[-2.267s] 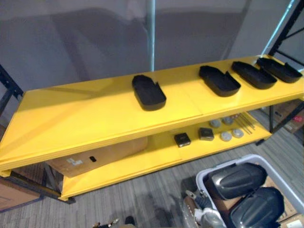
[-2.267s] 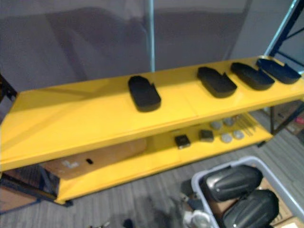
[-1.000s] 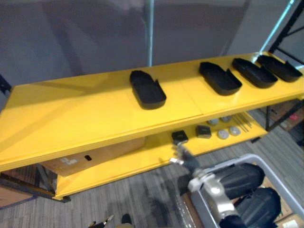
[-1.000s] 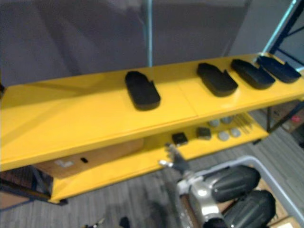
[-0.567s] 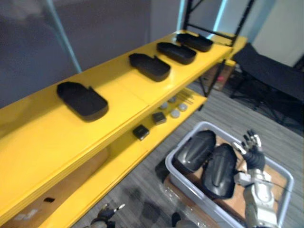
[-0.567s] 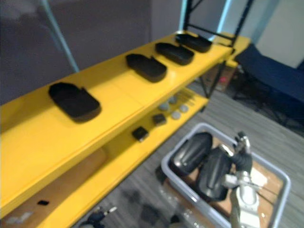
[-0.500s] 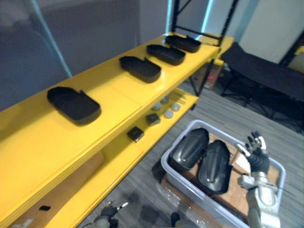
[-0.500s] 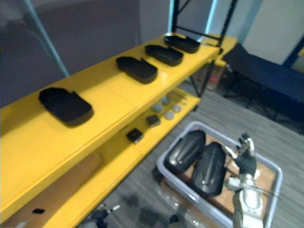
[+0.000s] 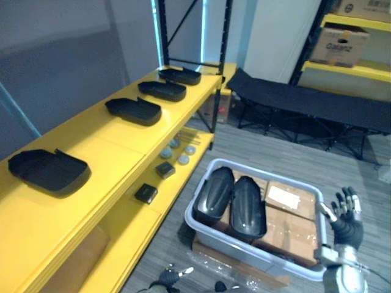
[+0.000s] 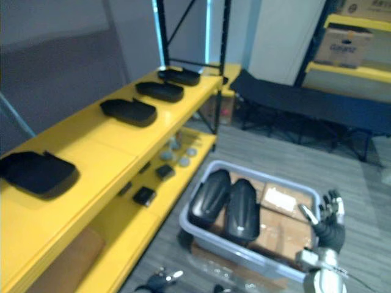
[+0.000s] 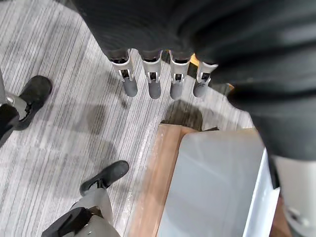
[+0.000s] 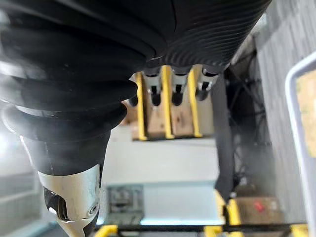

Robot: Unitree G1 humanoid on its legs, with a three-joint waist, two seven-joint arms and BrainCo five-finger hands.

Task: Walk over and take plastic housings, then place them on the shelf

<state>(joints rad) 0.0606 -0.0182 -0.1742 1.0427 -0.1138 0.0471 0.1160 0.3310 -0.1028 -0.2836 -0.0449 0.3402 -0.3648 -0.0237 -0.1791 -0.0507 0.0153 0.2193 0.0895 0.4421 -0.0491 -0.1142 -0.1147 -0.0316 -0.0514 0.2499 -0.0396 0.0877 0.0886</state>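
Two glossy black plastic housings (image 9: 214, 194) (image 9: 247, 204) lie side by side in a grey bin (image 9: 244, 251) on the floor. On the top board of the long yellow shelf (image 9: 104, 143) at left, several black housings lie in a row, the nearest (image 9: 46, 170) at the left edge and the farthest (image 9: 180, 75) at the end. My right hand (image 9: 346, 217) is raised to the right of the bin, fingers (image 12: 173, 89) straight, holding nothing. My left hand (image 9: 168, 278) hangs low near the floor, its fingers (image 11: 150, 84) straight and empty, beside a corner of the bin (image 11: 212, 187).
Cardboard boxes (image 9: 290, 213) fill the bin's right half. The lower shelf board holds small black boxes (image 9: 146, 193) and grey discs (image 9: 174, 152). A black cot (image 9: 305, 101) stands behind the bin. A yellow rack with a carton (image 9: 342, 43) is at the upper right.
The camera has swung to the right, so the shelf now runs along the left and the bin sits in the middle. My right hand has come up and now stands right of the bin.
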